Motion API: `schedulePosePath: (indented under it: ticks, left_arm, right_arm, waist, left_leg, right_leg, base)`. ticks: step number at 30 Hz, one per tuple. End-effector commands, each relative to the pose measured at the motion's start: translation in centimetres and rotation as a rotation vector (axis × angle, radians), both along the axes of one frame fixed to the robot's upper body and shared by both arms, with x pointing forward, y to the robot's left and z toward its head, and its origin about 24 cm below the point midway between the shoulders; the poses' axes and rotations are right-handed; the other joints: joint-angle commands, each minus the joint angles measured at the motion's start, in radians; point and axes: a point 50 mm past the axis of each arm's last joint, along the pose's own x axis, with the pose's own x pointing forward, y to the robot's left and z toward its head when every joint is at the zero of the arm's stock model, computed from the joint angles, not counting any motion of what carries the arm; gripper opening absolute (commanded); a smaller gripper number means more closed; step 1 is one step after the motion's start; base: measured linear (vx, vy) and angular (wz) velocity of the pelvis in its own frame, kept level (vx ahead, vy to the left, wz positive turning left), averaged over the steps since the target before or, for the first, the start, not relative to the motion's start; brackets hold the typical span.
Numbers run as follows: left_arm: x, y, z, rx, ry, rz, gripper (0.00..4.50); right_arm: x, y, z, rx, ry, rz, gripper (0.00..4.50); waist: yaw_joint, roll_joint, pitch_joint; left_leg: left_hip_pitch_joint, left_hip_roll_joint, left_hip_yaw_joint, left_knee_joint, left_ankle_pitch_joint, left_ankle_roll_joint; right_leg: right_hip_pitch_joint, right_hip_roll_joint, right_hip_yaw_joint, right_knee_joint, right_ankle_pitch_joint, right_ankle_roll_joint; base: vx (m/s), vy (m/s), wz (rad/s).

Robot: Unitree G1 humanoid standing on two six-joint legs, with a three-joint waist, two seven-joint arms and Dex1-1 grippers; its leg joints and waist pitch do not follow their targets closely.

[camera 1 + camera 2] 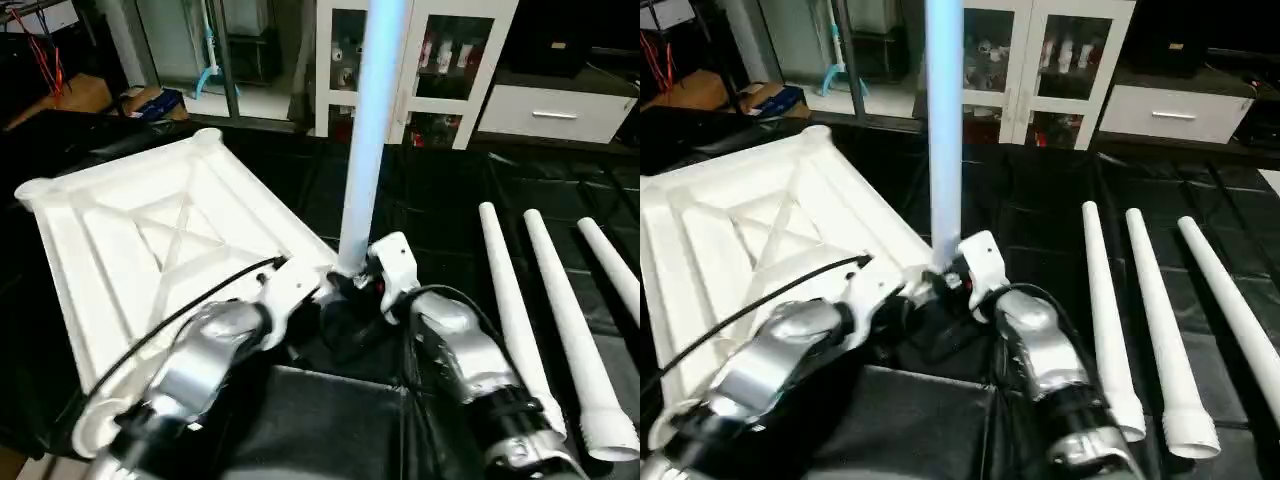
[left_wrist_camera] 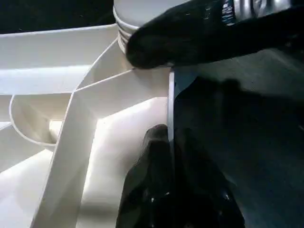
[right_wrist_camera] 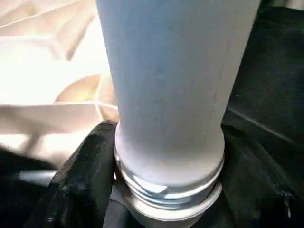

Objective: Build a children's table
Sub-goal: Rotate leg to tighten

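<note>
The white table top (image 1: pixel 130 230) lies upside down on a black surface, X-ribbed underside up. One white leg (image 1: pixel 372 130) stands upright in its near right corner socket, and the threaded base (image 3: pixel 166 190) still shows above the socket. My right gripper (image 1: pixel 352 280) is shut around that base, a black finger (image 3: pixel 80 171) on each side. My left gripper (image 1: pixel 305 290) is shut on the thin rim (image 2: pixel 171 99) of the top, right beside that corner. Three more legs (image 1: pixel 510 300) (image 1: pixel 565 310) (image 1: pixel 615 260) lie side by side to the right.
A white glass-door cabinet (image 1: pixel 420 60) and a white drawer unit (image 1: pixel 555 110) stand at the back. A cardboard box (image 1: pixel 150 100) sits on the floor at the back left. The creased black surface shows between my forearms.
</note>
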Motion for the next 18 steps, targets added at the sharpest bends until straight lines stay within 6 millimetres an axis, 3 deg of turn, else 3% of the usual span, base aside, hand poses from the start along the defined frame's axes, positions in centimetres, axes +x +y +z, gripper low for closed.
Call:
schedulePosePath:
  ticks: [1,5,7,8,12,13,15,18]
  left_arm:
    - [0.6,-0.1,-0.1,0.009,-0.034,0.077,0.00]
    - [0.6,-0.7,0.0,-0.003,-0.032,0.066,0.00]
    - [0.6,-0.5,-0.1,-0.002,-0.031,0.071,0.00]
    - [0.4,-0.1,-0.1,0.001,-0.034,0.064,0.00]
    - [0.2,0.5,0.0,0.002,-0.038,0.050,0.00]
    - [-0.1,0.8,0.0,-0.002,-0.033,0.045,0.00]
    - [-0.7,1.2,0.1,-0.011,-0.030,-0.005,0.00]
    - [-2.5,1.8,0.2,-0.047,0.014,-0.146,0.00]
  right_arm:
    - [-0.2,1.3,-0.3,0.017,0.032,0.009,2.72]
    - [-0.6,2.7,0.1,0.037,0.007,0.077,2.72]
    - [-0.7,2.9,0.4,0.071,0.004,0.095,2.72]
    - [-0.8,2.9,0.8,0.133,0.011,0.118,3.28]
    - [-0.9,2.5,1.3,0.162,-0.006,0.144,3.51]
    - [-0.9,2.2,1.6,0.169,-0.015,0.168,3.77]
    - [-1.0,1.6,2.1,0.188,-0.020,0.230,3.91]
    - [-1.3,-0.2,2.7,0.145,-0.049,0.365,4.31]
  waist:
    - [-0.001,-0.006,-0.049]
    - [-0.002,-0.007,-0.051]
    - [0.000,-0.006,-0.050]
    - [-0.001,-0.007,-0.050]
    - [0.001,-0.005,-0.049]
    - [-0.001,-0.007,-0.051]
    - [-0.003,-0.007,-0.054]
    - [-0.006,-0.005,-0.054]
  left_leg:
    - [-0.005,0.048,-0.021,-0.083,-0.200,0.018]
    - [-0.010,0.049,-0.018,-0.080,-0.170,0.037]
    - [-0.010,0.049,-0.018,-0.080,-0.166,0.045]
    - [-0.010,0.049,-0.018,-0.081,-0.171,0.048]
    - [-0.012,0.051,-0.020,-0.083,-0.174,0.054]
    - [-0.012,0.051,-0.019,-0.081,-0.168,0.054]
    - [-0.015,0.050,-0.020,-0.078,-0.141,0.068]
    - [-0.017,0.051,-0.018,-0.075,-0.113,0.091]
  right_leg:
    - [0.042,-0.060,0.056,-0.092,-0.338,-0.146]
    - [0.045,-0.059,0.056,-0.084,-0.263,-0.171]
    - [0.046,-0.061,0.056,-0.084,-0.267,-0.174]
    - [0.047,-0.061,0.056,-0.085,-0.276,-0.172]
    - [0.048,-0.060,0.055,-0.084,-0.274,-0.170]
    - [0.047,-0.060,0.055,-0.083,-0.265,-0.172]
    - [0.053,-0.060,0.055,-0.076,-0.222,-0.186]
    - [0.052,-0.059,0.054,-0.072,-0.180,-0.210]
  base:
    - [0.000,0.000,0.00]
    - [0.000,0.000,0.00]
    - [0.000,0.000,0.00]
    - [0.000,0.000,0.00]
    - [0.000,0.000,0.00]
    - [0.000,0.000,0.00]
    - [0.000,0.000,0.00]
    - [0.000,0.000,0.00]
